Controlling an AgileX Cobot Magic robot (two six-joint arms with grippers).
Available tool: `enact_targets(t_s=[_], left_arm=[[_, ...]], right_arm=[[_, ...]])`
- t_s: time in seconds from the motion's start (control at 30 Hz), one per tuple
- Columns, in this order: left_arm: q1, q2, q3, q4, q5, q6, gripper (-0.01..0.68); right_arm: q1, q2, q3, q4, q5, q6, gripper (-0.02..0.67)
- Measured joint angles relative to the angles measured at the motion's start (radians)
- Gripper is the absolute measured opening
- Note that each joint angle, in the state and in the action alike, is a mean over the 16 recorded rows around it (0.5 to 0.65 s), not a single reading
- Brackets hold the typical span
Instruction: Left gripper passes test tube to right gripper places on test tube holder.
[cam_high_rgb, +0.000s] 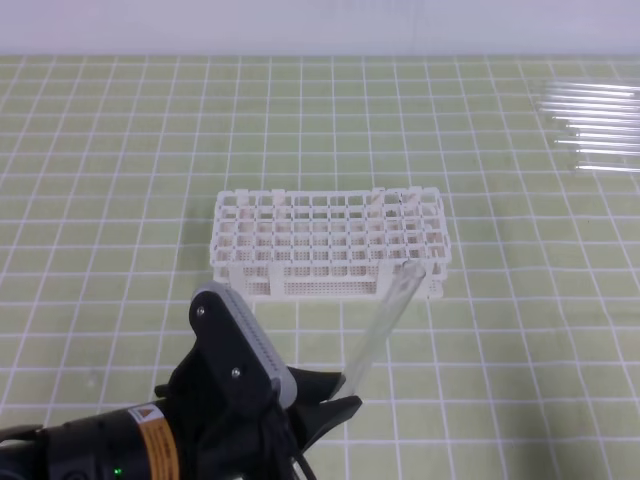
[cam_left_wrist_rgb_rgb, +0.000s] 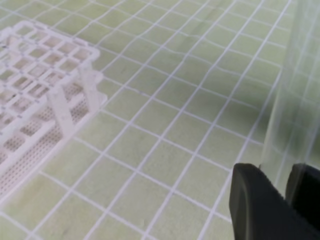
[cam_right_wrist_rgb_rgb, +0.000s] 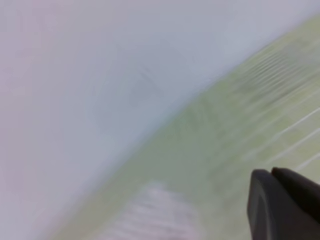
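Exterior high view is showing the left gripper (cam_high_rgb: 335, 395) low at the desk's (cam_high_rgb: 100, 200) near edge, its fingers (cam_high_rgb: 318, 382) clamping the foot of the tube (cam_high_rgb: 385, 310). From them the tube is leaning up and away, its top overlapping the holder's (cam_high_rgb: 330, 245) front edge, likely presented so another grip can take it higher up. Right gripper (cam_right_wrist_rgb_rgb: 272, 175) is showing only in its blurred wrist view, fingers together, holding nothing.

Green tablecloth (cam_high_rgb: 120, 150) with white grid lines covers surface. Batch of clear tubes (cam_high_rgb: 598, 128) lies side by side far right, near back edge.
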Motion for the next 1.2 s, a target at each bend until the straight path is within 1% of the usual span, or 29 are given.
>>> enact_targets(t_s=[0.2,0.27,0.33,0.47,0.53,0.63,0.93,1.2], left_arm=[[0.005,0.000,0.000,0.001,-0.003,0.003,0.027],[0.005,0.000,0.000,0.001,-0.002,0.001,0.027],[0.005,0.000,0.000,0.001,-0.001,0.000,0.033],[0.005,0.000,0.000,0.000,-0.003,-0.003,0.022],[0.005,0.000,0.000,-0.001,-0.003,-0.006,0.010],[0.005,0.001,0.000,-0.002,-0.003,-0.015,0.010],[0.005,0.001,0.000,-0.003,-0.004,-0.050,0.010],[0.006,-0.001,0.000,-0.003,-0.008,-0.067,0.016]], right_arm=[[0.000,0.000,0.000,0.434,-0.089,-0.002,-0.018],[0.000,0.000,0.000,0.534,-0.095,-0.012,-0.018],[0.000,0.000,0.000,0.596,-0.086,-0.032,-0.018],[0.000,0.000,0.000,0.631,-0.035,-0.092,-0.018],[0.000,0.000,0.000,0.644,0.009,-0.133,-0.018],[0.000,0.000,-0.001,0.656,0.096,-0.211,-0.018],[0.000,0.030,-0.032,0.715,0.327,-0.483,-0.018],[0.000,0.211,-0.126,0.805,0.484,-0.793,-0.017]])
